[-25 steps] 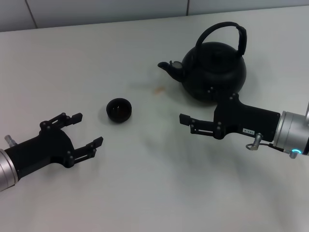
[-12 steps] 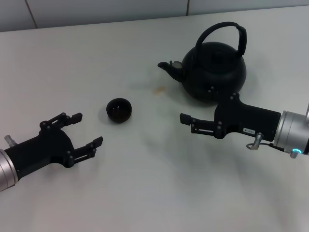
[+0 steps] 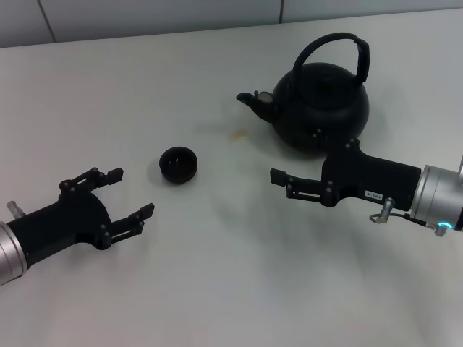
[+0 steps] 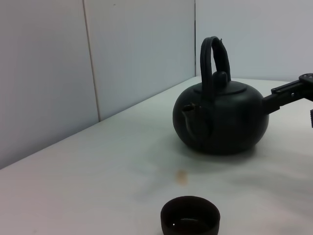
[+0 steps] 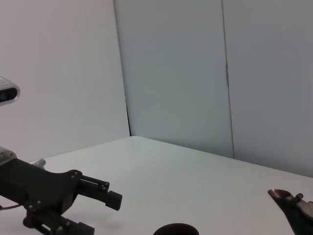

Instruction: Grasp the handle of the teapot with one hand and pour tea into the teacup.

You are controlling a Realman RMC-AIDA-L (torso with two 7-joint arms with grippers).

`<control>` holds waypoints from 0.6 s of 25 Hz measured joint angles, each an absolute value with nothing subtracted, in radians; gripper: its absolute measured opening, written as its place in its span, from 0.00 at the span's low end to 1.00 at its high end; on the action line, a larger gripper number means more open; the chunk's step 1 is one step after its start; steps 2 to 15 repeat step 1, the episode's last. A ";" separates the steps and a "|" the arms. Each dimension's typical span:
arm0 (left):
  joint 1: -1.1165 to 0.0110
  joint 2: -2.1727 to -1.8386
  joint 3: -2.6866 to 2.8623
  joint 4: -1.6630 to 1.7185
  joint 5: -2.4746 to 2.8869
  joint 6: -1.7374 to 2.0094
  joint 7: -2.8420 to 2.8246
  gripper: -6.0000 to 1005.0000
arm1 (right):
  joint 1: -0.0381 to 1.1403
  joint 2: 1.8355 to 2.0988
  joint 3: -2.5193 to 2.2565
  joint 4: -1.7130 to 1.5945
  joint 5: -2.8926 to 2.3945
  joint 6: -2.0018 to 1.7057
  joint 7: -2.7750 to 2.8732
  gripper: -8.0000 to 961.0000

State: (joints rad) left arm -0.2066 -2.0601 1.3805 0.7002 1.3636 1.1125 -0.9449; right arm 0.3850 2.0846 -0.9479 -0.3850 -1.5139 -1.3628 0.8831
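The teapot [image 3: 318,105] stood upright on the white table [image 3: 217,289] toward the far right side, its short spout [image 3: 252,101] pointing to the robot's left and its lid knob visible in the left wrist view under the handle [image 3: 340,50], which arched tall over the top from side to side and had nothing gripping it. The teacup [image 3: 178,164] sat on the table well apart from the pot, nearer to the robot and to the left of the spout, open side up; in the left wrist view the teacup [image 4: 190,216] lay in the foreground with the teapot [image 4: 220,117] behind it, and a small tan stain [image 3: 236,133] marked the table between them. The right gripper [image 3: 286,184] hovered low, just in front of the pot's near side, reaching leftward with its body close to the pot's base; its fingers were spread wide apart. The left gripper [image 3: 130,194] rested near the front left of the table, spread wide and holding nothing, its fingers [image 3: 116,174] pointing toward the cup but apart from it. A pale panelled wall [image 4: 98,58] rose behind the table's far edge
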 joint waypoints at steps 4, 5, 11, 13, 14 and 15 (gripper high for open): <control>-0.207 -2.060 1.381 0.700 1.364 1.113 -0.945 0.80 | 0.385 2.085 -0.948 -0.385 -1.514 -1.363 0.883 0.85; -0.207 -2.060 1.381 0.700 1.364 1.113 -0.945 0.80 | 0.385 2.085 -0.948 -0.385 -1.514 -1.363 0.883 0.85; -0.207 -2.060 1.381 0.700 1.364 1.113 -0.945 0.80 | 0.385 2.085 -0.948 -0.385 -1.514 -1.363 0.883 0.85; -0.207 -2.060 1.381 0.700 1.364 1.113 -0.945 0.80 | 0.385 2.085 -0.948 -0.385 -1.514 -1.363 0.883 0.85; -0.207 -2.060 1.381 0.700 1.364 1.113 -0.945 0.80 | 0.385 2.085 -0.948 -0.385 -1.514 -1.363 0.883 0.85; -0.207 -2.060 1.381 0.700 1.364 1.113 -0.945 0.80 | 0.385 2.085 -0.948 -0.385 -1.514 -1.363 0.883 0.85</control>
